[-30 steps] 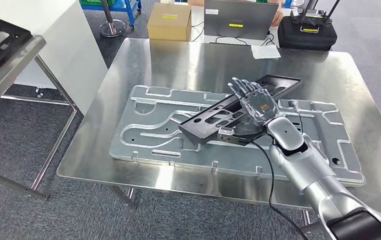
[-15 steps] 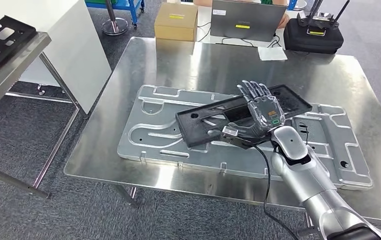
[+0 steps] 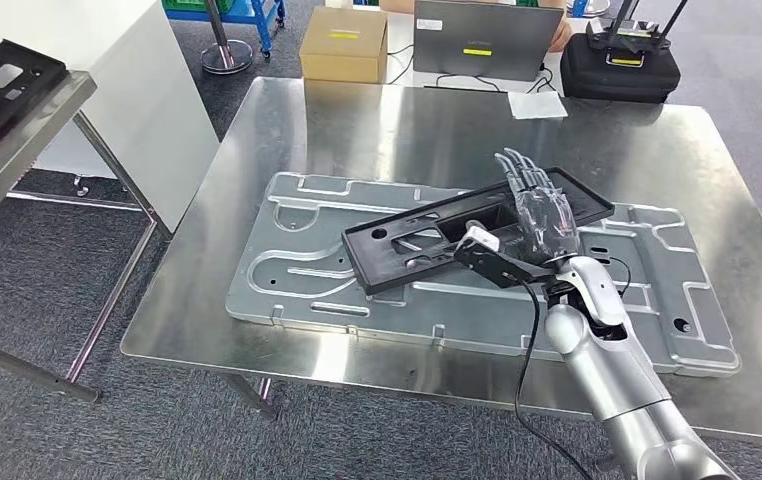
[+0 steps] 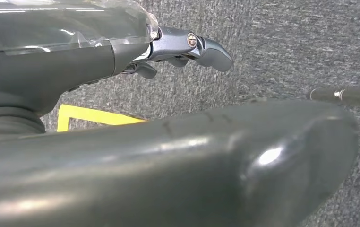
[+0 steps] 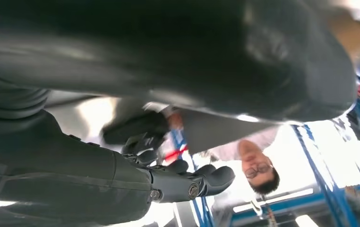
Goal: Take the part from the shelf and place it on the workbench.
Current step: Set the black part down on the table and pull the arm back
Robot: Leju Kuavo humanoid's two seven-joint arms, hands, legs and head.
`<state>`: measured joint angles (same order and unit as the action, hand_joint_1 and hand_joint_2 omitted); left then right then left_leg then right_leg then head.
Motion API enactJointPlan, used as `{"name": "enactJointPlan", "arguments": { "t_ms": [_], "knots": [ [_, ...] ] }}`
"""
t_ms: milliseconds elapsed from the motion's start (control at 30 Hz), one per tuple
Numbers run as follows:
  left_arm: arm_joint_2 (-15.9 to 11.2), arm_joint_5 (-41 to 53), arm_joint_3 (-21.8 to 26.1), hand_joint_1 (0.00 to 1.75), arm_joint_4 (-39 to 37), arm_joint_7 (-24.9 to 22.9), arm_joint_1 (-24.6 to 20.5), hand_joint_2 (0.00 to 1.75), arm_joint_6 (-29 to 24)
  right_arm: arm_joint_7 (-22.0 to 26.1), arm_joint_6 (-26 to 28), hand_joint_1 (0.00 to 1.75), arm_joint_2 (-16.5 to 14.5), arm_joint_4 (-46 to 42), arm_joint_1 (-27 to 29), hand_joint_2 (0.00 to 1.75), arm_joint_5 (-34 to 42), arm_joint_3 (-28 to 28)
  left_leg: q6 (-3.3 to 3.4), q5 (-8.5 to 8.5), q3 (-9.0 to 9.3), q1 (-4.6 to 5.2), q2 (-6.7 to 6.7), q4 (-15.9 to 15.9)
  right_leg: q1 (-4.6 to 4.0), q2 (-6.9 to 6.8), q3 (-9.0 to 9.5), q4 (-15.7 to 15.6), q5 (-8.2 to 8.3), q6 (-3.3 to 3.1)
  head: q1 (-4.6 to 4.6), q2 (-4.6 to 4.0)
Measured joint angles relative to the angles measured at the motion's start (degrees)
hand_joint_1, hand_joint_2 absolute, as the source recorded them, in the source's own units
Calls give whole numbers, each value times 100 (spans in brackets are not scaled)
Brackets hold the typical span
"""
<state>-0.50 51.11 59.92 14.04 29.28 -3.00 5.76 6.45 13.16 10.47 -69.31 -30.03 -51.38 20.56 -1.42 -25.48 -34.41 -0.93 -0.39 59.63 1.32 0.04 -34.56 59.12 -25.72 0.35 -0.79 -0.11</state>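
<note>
Head view: the right robot hand (image 3: pixel 537 215) is open over the black part (image 3: pixel 477 227), fingers straight, not gripping it; the part lies tilted across the grey plate (image 3: pixel 307 270) on the metal surface (image 3: pixel 377 130). Whether the left robot hand (image 4: pixel 121 56) is spread, I cannot tell.

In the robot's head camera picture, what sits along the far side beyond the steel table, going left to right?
Cardboard box → grey laptop → sheet of white paper → black case.

Matt black part (image 3: pixel 477 226) on shiny metal workbench (image 3: pixel 377 130).
</note>
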Motion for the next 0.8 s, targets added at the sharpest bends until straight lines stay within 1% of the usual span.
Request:
{"name": "enactJointPlan", "arguments": {
  "t_ms": [33, 67, 100, 133, 167, 200, 267, 300, 333, 367, 400, 433, 467, 500, 533, 567, 600, 633, 667, 700, 733, 767, 800],
  "knots": [
    [0, 4, 14, 0, -1, 7, 4, 0, -1, 55, 14, 0, -48, -81, 46, 0, 162, -68, 31, -6, 38, 15, -4, -84, -9, 2, -1, -1, 0, 36, 1, 0],
    [0, 7, 28, 0, -1, 10, 8, 0, -3, 95, 23, 0, -86, -147, 86, 44, 265, -114, 71, -1, 42, 29, -9, -97, -9, 2, 1, -11, 7, 75, 3, 0],
    [1, 10, 44, 0, -1, 12, 11, 0, -7, 148, 33, 0, -119, -211, 128, 87, 374, -153, 115, 15, 44, 24, -9, -114, 0, 1, 5, -21, 5, 112, 4, 0],
    [3, 16, 62, 0, -1, 14, 13, 0, -11, 238, 55, 0, -157, -289, 186, 131, 549, -196, 157, 36, 52, 20, -11, -139, 6, -1, -2, 11, -32, 142, 5, 0],
    [9, 22, 79, 0, -1, 17, 13, 0, -18, 386, 104, 0, -200, -412, 263, 175, 836, -255, 200, 54, 59, 12, -11, -164, 14, -2, -50, 130, -125, 165, 10, 0],
    [15, 23, 99, 0, -1, 22, 15, 0, -22, 582, 177, 0, -264, -596, 377, 175, 1216, -324, 234, 68, 66, 5, -11, -185, 14, -2, -157, 379, -285, 176, 15, 0],
    [31, 3, 151, 0, -1, 39, 31, 0, -28, 1052, 403, 0, -456, -1174, 760, 175, 2117, -443, 270, 66, 68, 18, -14, -187, 3, -1, -492, 1121, -667, 184, 22, 0],
    [43, -12, 186, 0, -1, 49, 44, 0, -28, 1268, 539, 0, -574, -1559, 1031, 175, 2520, -476, 276, 61, 70, 25, -20, -183, -3, -1, -640, 1439, -785, 184, 22, 0],
    [57, -24, 220, 0, -1, 58, 58, 0, -30, 1437, 674, 0, -687, -1968, 1324, 175, 2830, -488, 280, 53, 73, 34, -31, -177, -5, -1, -709, 1582, -797, 178, 22, 0],
    [73, -31, 253, 0, -1, 64, 72, 0, -33, 1564, 796, 0, -805, -2393, 1602, 175, 3060, -486, 281, 45, 76, 41, -42, -165, -7, -1, -676, 1512, -704, 165, 22, 0],
    [91, -35, 281, 0, -1, 67, 86, 0, -41, 1633, 883, 0, -893, -2756, 1829, 175, 3195, -478, 277, 34, 79, 48, -50, -148, -10, -2, -537, 1226, -524, 143, 22, 0],
    [108, -46, 305, 0, -1, 68, 96, 0, -50, 1696, 958, 0, -966, -3077, 2011, 175, 3307, -469, 268, 22, 79, 54, -53, -129, -17, -4, -343, 827, -332, 110, 22, -1],
    [132, -62, 332, 0, -1, 69, 100, 0, -60, 1805, 1051, 0, -1019, -3375, 2183, 175, 3443, -460, 251, 9, 76, 71, -55, -100, -32, -7, -165, 457, -183, 78, 20, -1],
    [153, -92, 366, 0, -1, 69, 103, 0, -69, 1974, 1177, 0, -1048, -3686, 2400, 175, 3614, -450, 232, 0, 71, 81, -62, -83, -49, -16, -38, 193, -93, 51, 19, -1],
    [174, -133, 407, 0, -1, 69, 108, 0, -80, 2190, 1320, 0, -1063, -4002, 2671, 175, 3783, -442, 212, -4, 67, 87, -72, -75, -68, -24, 19, 70, -71, 31, 19, -1],
    [196, -173, 459, 0, -1, 68, 124, 0, -89, 2434, 1465, 0, -1070, -4346, 2982, 175, 3932, -431, 186, -4, 67, 90, -81, -76, -84, -29, 26, 53, -71, 16, 18, 0],
    [209, -215, 512, 0, -1, 66, 151, 0, -100, 2658, 1584, 0, -1072, -4681, 3289, 175, 4028, -421, 156, 0, 70, 88, -85, -90, -77, -30, 25, 39, -56, -12, 17, 0],
    [223, -245, 562, 0, -1, 62, 178, 0, -110, 2834, 1672, 0, -1067, -4957, 3562, 175, 4063, -415, 126, -33, 69, 84, -77, -77, -64, -27, 25, 15, -32, -43, 16, 0],
    [233, -274, 612, 0, -1, 58, 197, 0, -117, 2981, 1749, 0, -1059, -5223, 3845, 175, 4069, -414, 94, -132, 50, 81, -64, -5, -47, -26, 22, -14, -1, -77, 10, -1],
    [240, -300, 659, 0, -1, 55, 202, 0, -125, 3081, 1820, 0, -1051, -5459, 4150, 175, 4062, -420, 65, -309, -1, 76, -49, 173, -28, -36, 15, -43, 30, -108, -1, -1],
    [245, -325, 708, 0, -1, 52, 199, 0, -130, 3147, 1871, 0, -1044, -5665, 4463, 131, 4059, -436, 43, -551, -82, 60, -34, 454, -27, -56, 0, -53, 53, -127, -8, -1],
    [249, -345, 761, 0, 0, 51, 197, 0, -134, 3187, 1895, 0, -1040, -5841, 4756, 87, 4073, -466, 21, -807, -178, 47, -23, 803, -29, -74, -29, -52, 74, -142, -16, -1],
    [249, -358, 810, 0, 1, 52, 197, 0, -136, 3208, 1886, 0, -1040, -5968, 4984, 44, 4105, -514, 2, -1010, -255, 33, -16, 1125, -32, -88, -66, -45, 97, -151, -19, 0]
  ]
}}
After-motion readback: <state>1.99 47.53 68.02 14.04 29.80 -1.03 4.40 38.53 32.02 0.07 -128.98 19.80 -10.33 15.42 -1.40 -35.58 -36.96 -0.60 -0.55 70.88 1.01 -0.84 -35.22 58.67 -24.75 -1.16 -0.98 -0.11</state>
